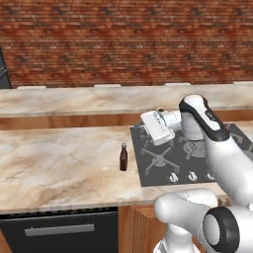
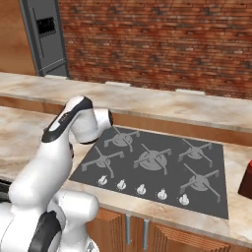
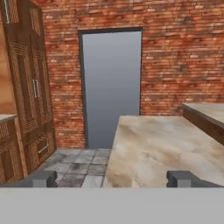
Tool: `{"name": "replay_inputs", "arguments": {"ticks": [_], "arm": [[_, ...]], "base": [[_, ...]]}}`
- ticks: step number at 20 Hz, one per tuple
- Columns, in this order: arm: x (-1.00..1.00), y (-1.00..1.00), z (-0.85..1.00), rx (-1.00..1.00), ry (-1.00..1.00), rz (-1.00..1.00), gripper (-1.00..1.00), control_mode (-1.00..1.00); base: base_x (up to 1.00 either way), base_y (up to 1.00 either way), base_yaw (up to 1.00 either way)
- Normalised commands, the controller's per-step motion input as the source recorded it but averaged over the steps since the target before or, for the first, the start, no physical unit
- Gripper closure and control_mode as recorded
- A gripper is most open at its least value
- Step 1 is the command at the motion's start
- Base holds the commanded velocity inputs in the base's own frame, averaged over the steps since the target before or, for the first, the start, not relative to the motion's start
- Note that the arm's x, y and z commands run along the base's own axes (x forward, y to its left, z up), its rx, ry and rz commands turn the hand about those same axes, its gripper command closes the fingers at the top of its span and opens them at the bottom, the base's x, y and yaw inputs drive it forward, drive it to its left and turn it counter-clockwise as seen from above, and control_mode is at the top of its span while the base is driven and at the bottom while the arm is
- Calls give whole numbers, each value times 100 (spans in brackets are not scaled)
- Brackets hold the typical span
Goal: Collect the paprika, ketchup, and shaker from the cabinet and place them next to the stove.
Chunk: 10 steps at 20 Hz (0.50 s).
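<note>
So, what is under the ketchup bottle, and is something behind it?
The ketchup stands upright on the marble counter, just left of the stove. Behind it is bare counter, then a raised counter ledge and the brick wall. Its base contact is in view.

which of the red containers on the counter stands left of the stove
The ketchup, a slim dark bottle upright just off the stove's left edge; the other dark red one sits right of it.
</note>
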Motion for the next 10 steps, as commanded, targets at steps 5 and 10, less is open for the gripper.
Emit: {"name": "replay_inputs", "arguments": {"ticks": [5, 10], "arm": [[-44, -28, 56, -7, 16, -17, -100, -100], [-47, -31, 40, -13, 14, -24, -100, -100]], "base": [[0, 0, 0], [0, 0, 0]]}}
